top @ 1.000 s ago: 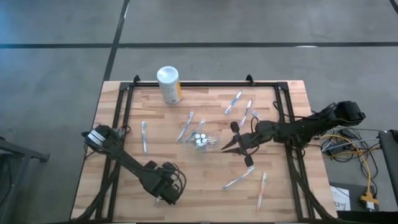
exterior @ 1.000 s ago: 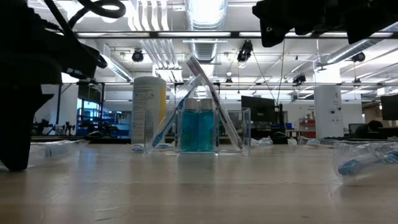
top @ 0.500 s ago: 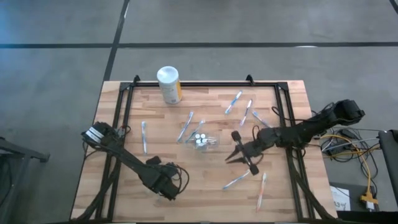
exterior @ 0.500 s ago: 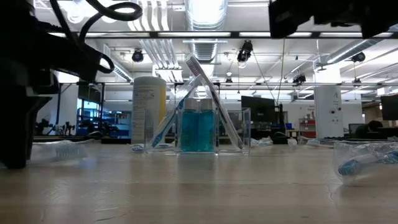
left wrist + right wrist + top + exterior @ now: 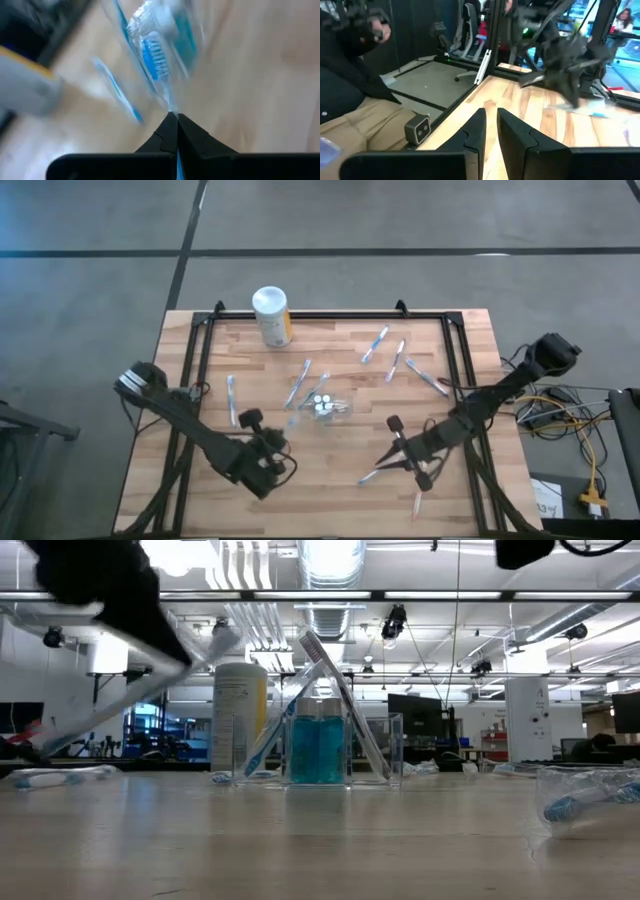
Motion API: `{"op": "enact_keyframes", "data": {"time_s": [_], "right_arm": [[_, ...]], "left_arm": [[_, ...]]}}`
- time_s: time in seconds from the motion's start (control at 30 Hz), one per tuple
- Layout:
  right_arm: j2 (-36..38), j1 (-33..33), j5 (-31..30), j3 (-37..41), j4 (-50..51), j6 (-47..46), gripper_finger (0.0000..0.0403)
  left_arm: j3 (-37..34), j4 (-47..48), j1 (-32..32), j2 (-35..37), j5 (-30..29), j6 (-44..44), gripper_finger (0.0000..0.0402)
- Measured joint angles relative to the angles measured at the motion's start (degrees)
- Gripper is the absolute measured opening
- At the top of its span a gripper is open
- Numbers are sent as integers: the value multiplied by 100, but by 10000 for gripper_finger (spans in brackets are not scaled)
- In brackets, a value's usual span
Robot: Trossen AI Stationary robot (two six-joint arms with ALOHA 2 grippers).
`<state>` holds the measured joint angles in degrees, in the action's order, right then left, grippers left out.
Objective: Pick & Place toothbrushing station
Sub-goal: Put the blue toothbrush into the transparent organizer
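High view shows the left gripper lifted over the near-left part of the table, just beside the clear cup that stands near the middle. Its jaws are closed on a wrapped toothbrush; the left wrist view shows the pinch on the brush's handle, with the blue bristles and the cup beyond. In the low view that brush slants up through the air on the left, blurred.

The cup already holds small teal tubes with white caps and two brushes leaning crosswise. More toothbrushes lie loose: one left of the cup, one just beside it, three toward the far right and two near the right front edge. A white canister stands at the far edge, outside the task.

The right gripper hovers by the front-right brushes; its jaws stand a slit apart, nothing between them.

I judge the step in hand to be carrying a picked brush to the cup. The next move calls for tipping it upright over the rim and letting go without knocking the light cup or the brushes leaning in it.
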<state>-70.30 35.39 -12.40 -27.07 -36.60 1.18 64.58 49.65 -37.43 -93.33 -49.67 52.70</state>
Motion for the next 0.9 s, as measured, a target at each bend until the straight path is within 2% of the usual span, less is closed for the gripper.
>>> {"op": "enact_keyframes", "data": {"time_s": [0.17, 0.23, 0.3, 0.37, 0.47, 0.53, 0.6, 0.67, 0.77, 0.9], "right_arm": [[-161, 424, -672, 4, -22, -60, 43], [-292, 479, -714, 4, -105, -115, 43], [-450, 502, -717, 4, -211, -208, 43], [-595, 499, -724, -9, -300, -262, 43], [-771, 494, -728, -88, -306, -272, 43], [-855, 475, -728, -155, -322, -272, 43], [-870, 475, -728, -181, -316, -270, 43], [-867, 475, -726, -201, -325, -266, 43], [-829, 475, -726, -192, -314, -257, 43], [-839, 473, -724, -184, -308, -253, 43]], "left_arm": [[-485, -1123, -159, 1146, -2084, -1179, 2], [-879, -1995, -143, 1592, -2530, -1682, 1], [-1285, -3276, -84, 2090, -2535, -2544, 1], [-1760, -4941, 31, 2516, -1967, -3706, 1], [-2576, -7425, 387, 2877, -242, -5293, 1], [-3020, -8432, 681, 3050, 694, -5867, 1], [-3334, -8924, 1062, 3195, 1576, -6215, 1], [-3592, -9018, 1510, 3241, 2356, -6407, 1], [-3898, -9179, 2199, 3179, 2790, -6318, 0], [-4266, -9838, 2975, 2991, 3316, -6178, 0]]}}
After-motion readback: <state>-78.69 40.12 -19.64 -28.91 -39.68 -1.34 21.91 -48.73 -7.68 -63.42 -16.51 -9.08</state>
